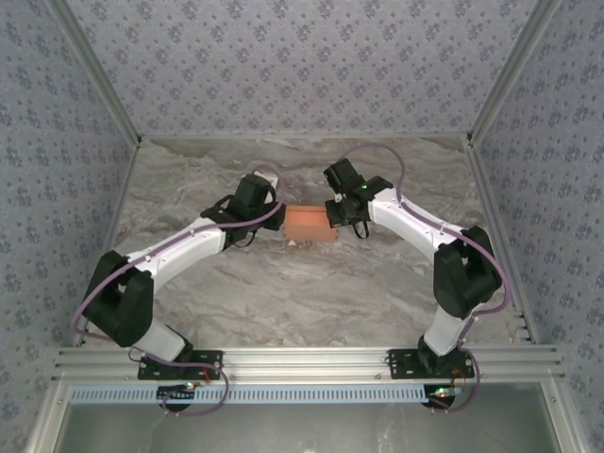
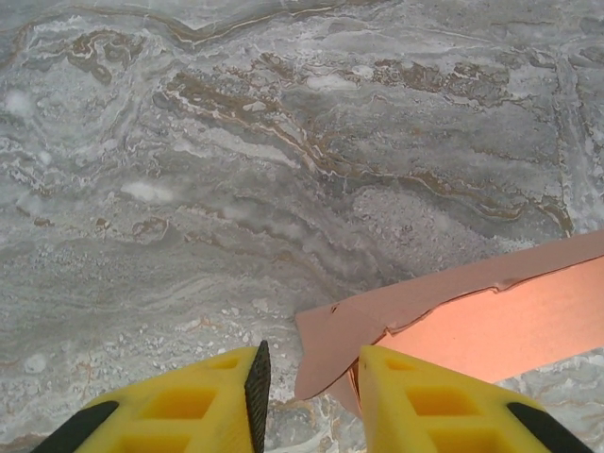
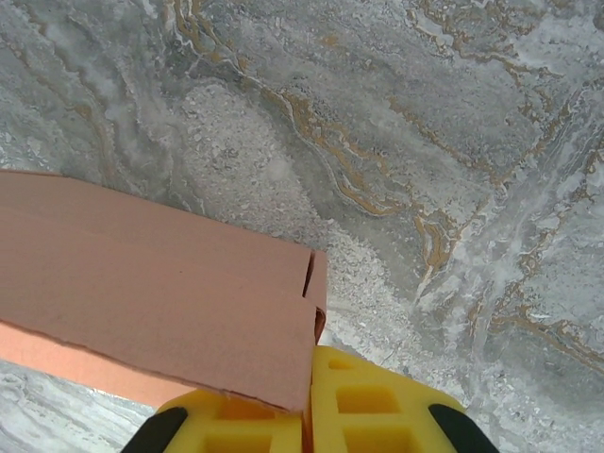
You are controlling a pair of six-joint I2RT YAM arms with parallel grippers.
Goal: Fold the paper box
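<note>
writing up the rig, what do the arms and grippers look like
Left arm and right arm: white shells with black joints, a lilac cable looping along each, a green light near the right wrist. Left gripper and right gripper: yellow blocky fingers with recessed pockets and black patches.

The left arm (image 1: 179, 250) and the right arm (image 1: 415, 222) reach forward from their bases, bend inward at the elbows and bring their wrists close, facing each other. The left gripper (image 2: 311, 368) tilts downward, its yellow fingers (image 2: 189, 406) parted with a clear gap between them. The right gripper (image 3: 309, 377) has its yellow fingers (image 3: 377, 406) pressed together, pinching a thin edge of the paper box (image 3: 142, 283).
</note>
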